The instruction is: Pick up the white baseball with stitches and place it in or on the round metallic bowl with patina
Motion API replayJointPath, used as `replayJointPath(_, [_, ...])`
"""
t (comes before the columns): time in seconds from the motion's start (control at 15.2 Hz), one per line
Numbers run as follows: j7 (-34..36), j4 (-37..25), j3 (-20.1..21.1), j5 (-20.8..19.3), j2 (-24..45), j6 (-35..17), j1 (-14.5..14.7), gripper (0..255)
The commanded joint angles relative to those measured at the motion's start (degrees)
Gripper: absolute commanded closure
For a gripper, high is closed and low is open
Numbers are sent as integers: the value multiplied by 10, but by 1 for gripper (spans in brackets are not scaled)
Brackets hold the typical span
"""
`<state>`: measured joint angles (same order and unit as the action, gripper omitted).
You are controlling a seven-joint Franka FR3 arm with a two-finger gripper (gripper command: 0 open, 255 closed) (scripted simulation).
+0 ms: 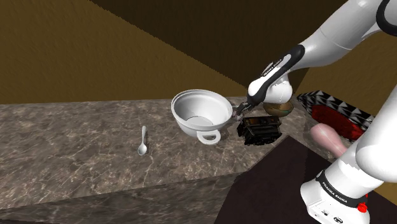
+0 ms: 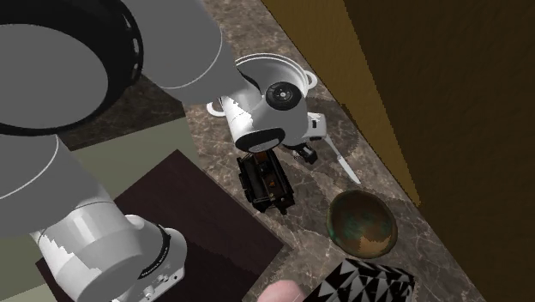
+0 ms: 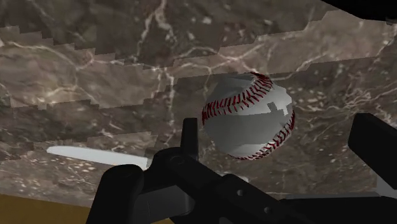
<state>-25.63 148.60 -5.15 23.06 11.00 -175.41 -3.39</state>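
Baseball (image 3: 248, 116) first, Tom: where is it?

Mia, it seems to rest on the marble tabletop (image 3: 95, 70), close to the edge that meets the brown wall. It is white with red stitching, and it sits between the fingers of the gripper (image 3: 281, 130), which stand apart with a gap on each side, clasping nothing.

And round it?

A pale knife (image 3: 95, 156) is just beside it and a white two-handled pot (image 1: 200, 113) is near. A black boxy appliance (image 1: 259, 129) is toward the front edge. The green-brown bowl (image 2: 362, 223) is farther along the wall edge.

Which step, then?

The reach, I judge; no grasp is made yet. Next it must centre, close firmly so the round thing cannot roll out, lift, and carry it over the bowl.
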Motion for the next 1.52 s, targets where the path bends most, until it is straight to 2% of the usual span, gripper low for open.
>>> replayJointPath(0.0, [-20, -12, 24, 25, 24, -15, -18, 0])
replayJointPath(0.33, [-44, -34, 67, 49, 72, -43, -56, 0])
replayJointPath(0.86, [-44, -34, 67, 49, 72, -43, -56, 0])
replayJointPath(0.92, [-44, -34, 67, 49, 72, -43, -56, 255])
replayJointPath(1.45, [-42, -34, 66, 49, 71, -43, -53, 255])
